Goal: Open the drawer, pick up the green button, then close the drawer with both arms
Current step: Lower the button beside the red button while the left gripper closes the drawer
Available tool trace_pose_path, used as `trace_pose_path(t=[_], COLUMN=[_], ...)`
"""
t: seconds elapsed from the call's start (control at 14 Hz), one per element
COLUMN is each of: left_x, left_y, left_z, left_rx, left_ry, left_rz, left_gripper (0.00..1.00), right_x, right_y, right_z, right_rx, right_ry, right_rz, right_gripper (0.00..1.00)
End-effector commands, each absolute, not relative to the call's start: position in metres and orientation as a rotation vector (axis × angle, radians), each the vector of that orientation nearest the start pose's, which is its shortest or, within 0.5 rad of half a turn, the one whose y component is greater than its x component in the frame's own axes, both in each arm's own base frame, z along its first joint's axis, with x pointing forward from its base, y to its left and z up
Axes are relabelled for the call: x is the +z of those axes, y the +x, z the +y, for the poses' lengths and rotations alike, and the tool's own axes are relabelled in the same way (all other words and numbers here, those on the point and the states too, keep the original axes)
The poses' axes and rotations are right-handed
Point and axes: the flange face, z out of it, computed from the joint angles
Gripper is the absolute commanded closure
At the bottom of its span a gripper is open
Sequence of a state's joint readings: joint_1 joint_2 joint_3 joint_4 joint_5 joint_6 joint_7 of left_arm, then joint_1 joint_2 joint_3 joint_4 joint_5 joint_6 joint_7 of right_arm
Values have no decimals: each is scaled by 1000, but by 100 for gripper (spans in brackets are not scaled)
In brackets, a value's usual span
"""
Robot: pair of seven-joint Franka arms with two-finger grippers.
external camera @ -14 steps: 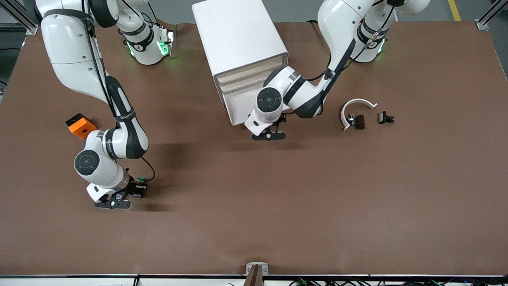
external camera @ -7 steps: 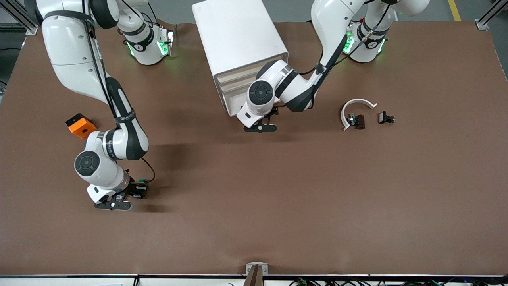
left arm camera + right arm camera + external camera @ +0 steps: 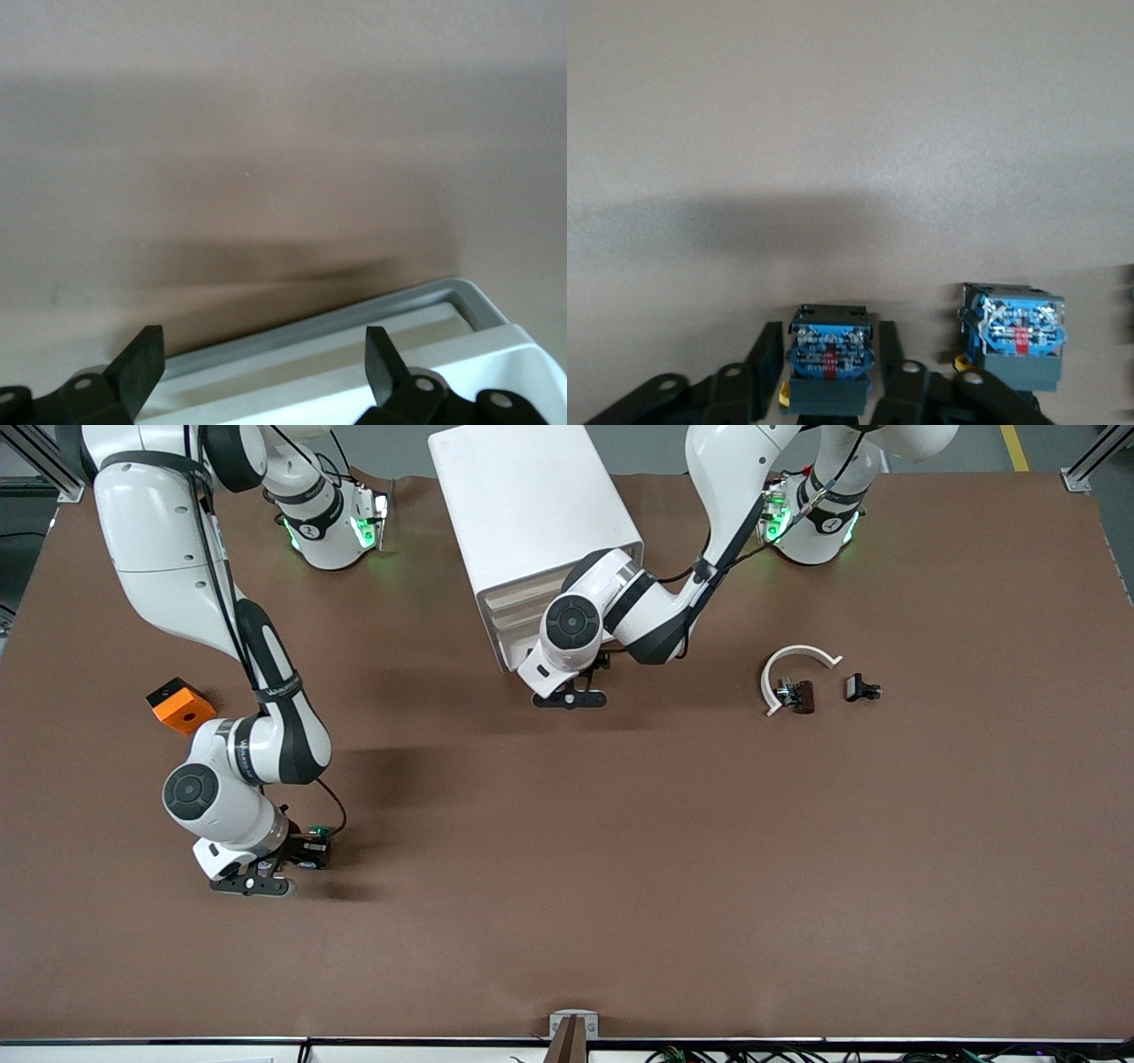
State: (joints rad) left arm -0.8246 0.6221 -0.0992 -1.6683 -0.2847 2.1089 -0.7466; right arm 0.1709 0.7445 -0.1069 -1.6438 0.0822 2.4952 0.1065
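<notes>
Right now the button (image 3: pixel 828 359) sits on the counter (image 3: pixel 620 868) at the right arm's end with its blue base showing and only a speck of green from the front, a twin button (image 3: pixel 1014 341) just beside it. The right tool (image 3: pixel 826 354) brackets it with fingers slightly parted, so I judge it set down, not gripped. The left tool (image 3: pixel 266 354) hangs wide open and empty at the drawer (image 3: pixel 337 314) of the white cabinet (image 3: pixel 532 505), likely placed to push it shut.
</notes>
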Motion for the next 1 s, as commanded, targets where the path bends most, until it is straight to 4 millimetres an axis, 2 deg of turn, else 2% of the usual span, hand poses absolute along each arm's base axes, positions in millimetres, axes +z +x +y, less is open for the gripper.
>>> trace_pose_path(t=[0.0, 0.21, 0.43, 0.57, 0.71, 0.79, 0.93], left_x=[240, 241, 240, 240, 240, 240, 241], left_y=[381, 373, 366, 362, 361, 361, 361], left_z=[-538, -544, -550, -553, -554, -554, -554], left_rx=[574, 595, 670, 703, 715, 715, 717], left_ry=[-3178, -3181, -3197, -3205, -3207, -3207, -3209], left_rz=[-26, -20, -73, -93, -102, -102, -105], left_gripper=[0, 0, 0, 0, 0, 0, 0], right_x=[205, 219, 241, 257, 269, 273, 291], right_y=[711, 718, 727, 731, 731, 729, 721], right_z=[54, 56, 53, 46, 30, 21, 18], right_rx=[-219, -183, -126, -73, -44, -30, 57], right_ry=[-3120, -3124, -3130, -3135, -3134, -3132, -3130], right_rz=[103, 95, 85, 69, 73, 89, 68], right_gripper=[0, 0, 0, 0, 0, 0, 0])
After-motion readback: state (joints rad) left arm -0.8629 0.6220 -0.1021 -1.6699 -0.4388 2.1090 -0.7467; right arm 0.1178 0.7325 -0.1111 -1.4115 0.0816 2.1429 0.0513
